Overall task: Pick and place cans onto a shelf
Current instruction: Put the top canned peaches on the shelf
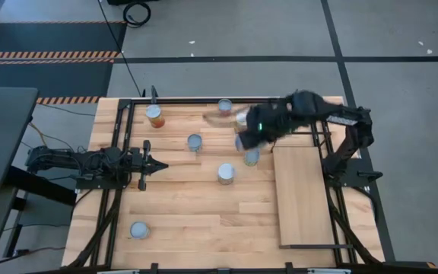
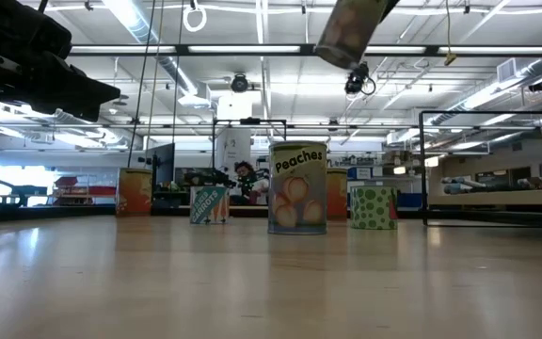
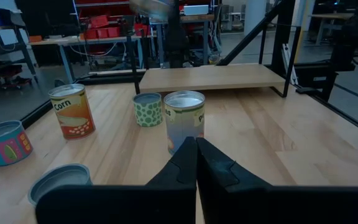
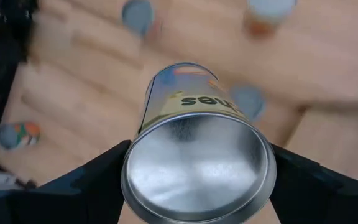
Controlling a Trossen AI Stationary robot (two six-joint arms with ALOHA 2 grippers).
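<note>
1. The left gripper (image 3: 196,163) rests low over the left side of the wooden table (image 1: 188,217), its fingers (image 3: 182,163) pressed together on nothing.
2. Just beyond it stands a peaches can (image 3: 184,121), upright near the middle of the table, with a green-dotted can (image 3: 147,109) close behind and a corn can (image 3: 71,111) off to one side.
3. Other cans sit scattered upright across the tabletop, one (image 1: 139,230) alone near the front-left corner.
4. The right gripper (image 4: 197,180) grasps a can (image 4: 197,146), lifted well clear of the table and tilted, among the cans just left of the shelf.
5. The shelf (image 1: 303,194), a pale board in a black wire frame, lies along the right side with no can on it.
</note>
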